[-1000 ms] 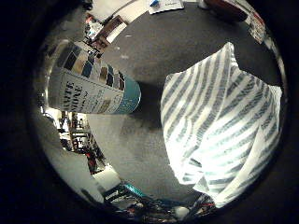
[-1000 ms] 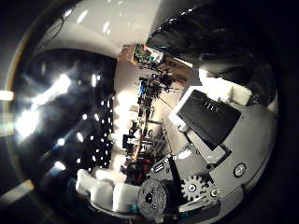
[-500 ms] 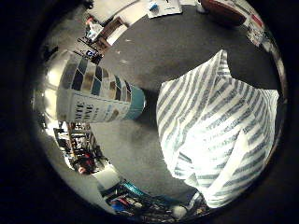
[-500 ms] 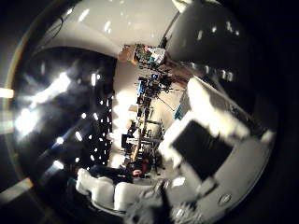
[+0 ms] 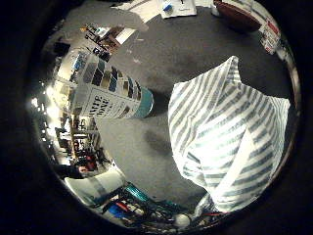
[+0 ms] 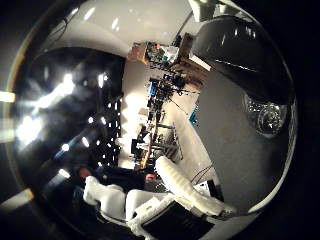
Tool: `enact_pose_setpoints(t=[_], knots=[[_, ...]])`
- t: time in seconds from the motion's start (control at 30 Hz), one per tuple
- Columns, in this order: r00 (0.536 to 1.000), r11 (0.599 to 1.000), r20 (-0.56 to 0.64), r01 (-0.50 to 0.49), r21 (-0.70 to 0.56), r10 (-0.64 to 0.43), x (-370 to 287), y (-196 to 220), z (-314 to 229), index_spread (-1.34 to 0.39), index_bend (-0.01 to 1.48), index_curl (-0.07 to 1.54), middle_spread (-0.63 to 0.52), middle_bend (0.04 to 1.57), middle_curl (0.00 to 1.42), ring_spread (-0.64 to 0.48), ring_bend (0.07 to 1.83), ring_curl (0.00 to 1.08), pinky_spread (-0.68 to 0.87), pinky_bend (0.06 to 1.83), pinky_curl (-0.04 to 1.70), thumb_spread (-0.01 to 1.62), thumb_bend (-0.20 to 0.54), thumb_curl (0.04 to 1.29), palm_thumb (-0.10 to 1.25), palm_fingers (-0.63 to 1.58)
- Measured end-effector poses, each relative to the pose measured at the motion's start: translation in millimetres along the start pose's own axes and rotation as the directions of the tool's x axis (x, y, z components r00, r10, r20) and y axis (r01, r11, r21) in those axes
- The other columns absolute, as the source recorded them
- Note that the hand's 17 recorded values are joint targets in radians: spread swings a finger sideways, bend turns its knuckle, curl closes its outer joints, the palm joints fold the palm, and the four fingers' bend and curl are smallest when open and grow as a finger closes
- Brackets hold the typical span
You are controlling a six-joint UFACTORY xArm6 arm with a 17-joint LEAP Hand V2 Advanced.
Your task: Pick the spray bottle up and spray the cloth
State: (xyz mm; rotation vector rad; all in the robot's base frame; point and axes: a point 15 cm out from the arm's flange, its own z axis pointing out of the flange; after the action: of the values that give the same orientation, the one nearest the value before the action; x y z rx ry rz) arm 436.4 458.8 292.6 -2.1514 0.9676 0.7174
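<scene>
Little-finger-side palm view first: a cylindrical spray bottle with a white printed label, a band of small coloured squares and a teal base (image 5: 110,95) stands on the dark grey surface (image 5: 195,54), looming large, so it is probably close to the palm. Just beside it, apart by a strip of bare surface, lies a white-and-grey striped cloth (image 5: 230,142), rumpled up into a soft peak. Papers and a reddish-brown round dish (image 5: 237,12) sit well away at the far edge. The bottle looks like a stiff, smooth-walled container; how much liquid is inside cannot be seen through the label, so its weight is a guess — likely moderate. The glossy label could be slippery, so I would wrap the fingers round the body near the top, leaving one free for the trigger, which is not in view here. The cloth is limp and will offer no resistance to spray.

Thumb-side palm view: the white and black robot hand (image 6: 165,200) shows at the edge, its white fingers reaching out fairly straight and holding nothing — relaxed, by the look of it. A dark, shiny curved body (image 6: 75,120) fills much of this view; it may be the bottle seen very close, though I cannot tell. A clear glass dish (image 6: 267,117) rests on the grey surface.
</scene>
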Motion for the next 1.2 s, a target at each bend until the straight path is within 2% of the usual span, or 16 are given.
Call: enact_pose_setpoints(t=[0.3,0.47,0.73,1.0,1.2], knots=[[1.0,0.999,-0.016,0.002,0.035,-0.002,-1,-11,-28,-0.37,0.18,0.37,-0.07,0.19,0.35,0.23,0.38,0.24,0.63,0.96,0.23,0.95,-0.031,0.38,0.48,0.15],[0.998,0.999,-0.069,0.011,0.044,-0.008,1,-17,-54,-0.35,0.17,0.35,-0.06,0.18,0.33,0.24,0.37,0.25,0.64,0.97,0.21,0.95,-0.031,0.37,0.48,0.14],[0.997,1.0,-0.069,-0.018,0.016,0.019,-3,-6,-81,-0.33,0.17,0.33,-0.02,0.18,0.32,0.26,0.34,0.25,0.65,0.99,0.19,0.95,-0.031,0.37,0.47,0.1],[0.981,0.999,-0.188,-0.051,0.01,0.052,-14,8,-128,-0.3,0.17,0.32,0.01,0.18,0.32,0.28,0.34,0.26,0.65,0.99,0.17,0.95,-0.031,0.37,0.47,0.06],[0.944,0.995,-0.315,-0.092,0.045,0.102,-3,17,-176,-0.3,0.17,0.32,0.01,0.18,0.31,0.28,0.34,0.26,0.65,0.98,0.17,0.95,-0.031,0.37,0.48,0.05]])
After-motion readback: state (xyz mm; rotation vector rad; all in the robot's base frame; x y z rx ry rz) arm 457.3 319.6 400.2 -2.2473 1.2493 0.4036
